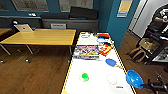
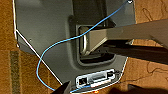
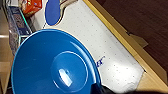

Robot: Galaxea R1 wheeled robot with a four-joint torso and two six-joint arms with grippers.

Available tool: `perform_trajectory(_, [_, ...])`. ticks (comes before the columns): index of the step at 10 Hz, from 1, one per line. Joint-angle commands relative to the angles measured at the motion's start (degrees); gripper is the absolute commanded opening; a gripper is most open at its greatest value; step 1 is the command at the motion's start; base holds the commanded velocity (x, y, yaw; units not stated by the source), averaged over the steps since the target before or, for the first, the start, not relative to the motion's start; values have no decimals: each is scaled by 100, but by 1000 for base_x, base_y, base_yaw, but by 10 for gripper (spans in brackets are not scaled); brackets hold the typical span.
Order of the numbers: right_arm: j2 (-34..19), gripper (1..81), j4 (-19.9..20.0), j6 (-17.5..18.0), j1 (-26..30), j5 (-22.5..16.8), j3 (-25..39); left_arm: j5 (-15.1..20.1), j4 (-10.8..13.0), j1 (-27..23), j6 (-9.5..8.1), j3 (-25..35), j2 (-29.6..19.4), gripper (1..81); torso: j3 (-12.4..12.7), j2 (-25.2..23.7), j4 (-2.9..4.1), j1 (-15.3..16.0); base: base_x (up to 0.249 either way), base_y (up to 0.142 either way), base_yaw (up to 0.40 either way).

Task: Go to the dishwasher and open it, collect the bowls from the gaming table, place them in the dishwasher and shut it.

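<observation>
The gaming table (image 1: 75,82) has a white top and yellow sides and runs away from me in the head view. A bright blue bowl (image 1: 134,78) hangs tilted over the table's near right edge, with my right gripper (image 1: 144,85) shut on its rim. In the right wrist view the same bowl (image 3: 55,65) looms large above the white top (image 3: 112,50), my gripper (image 3: 100,88) dark at its rim. A pale blue bowl (image 1: 101,40) lies further along the table. My left arm hangs over my own grey base (image 2: 45,30) and the wooden floor. The dishwasher is out of view.
On the table lie a small green cup (image 1: 85,76), a clear round lid (image 1: 111,79), a blue paddle (image 1: 110,62), a board-game box (image 1: 86,52) and red packets (image 1: 105,48). A wooden table (image 1: 40,37) with a laptop stands left. A person (image 1: 160,17) is at the far right.
</observation>
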Motion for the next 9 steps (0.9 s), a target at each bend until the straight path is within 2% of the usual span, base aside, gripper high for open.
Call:
perform_trajectory(1, [-1562,10,-1053,13,-106,-554,1718,370,44,-65,22,41,9,811,0,0,0,0,0,0,0])
perform_trajectory(2, [-1728,10,-1333,-13,-592,-249,1971,361,44,-65,22,49,9,811,0,0,0,0,0,0,0])
perform_trajectory(4, [-1685,10,-1660,-206,-1928,791,2210,273,53,-65,22,76,-35,811,0,0,0,0,0,0,0])
perform_trajectory(5, [-1433,10,-1782,-443,-2586,1402,2185,151,53,-65,14,119,-70,811,0,0,0,0,0,0,0])
perform_trajectory(6, [-1151,10,-1853,-636,-3044,1825,2062,133,53,-65,14,250,-140,811,0,0,0,0,0,0,0])
perform_trajectory(8, [-571,10,-2115,-787,-3721,2458,1773,-113,44,-65,-4,924,-587,811,0,0,0,0,0,0,0])
perform_trajectory(9, [-279,10,-2283,-795,-3942,2619,1569,-140,35,-82,-13,1358,-887,811,0,0,0,0,0,0,0])
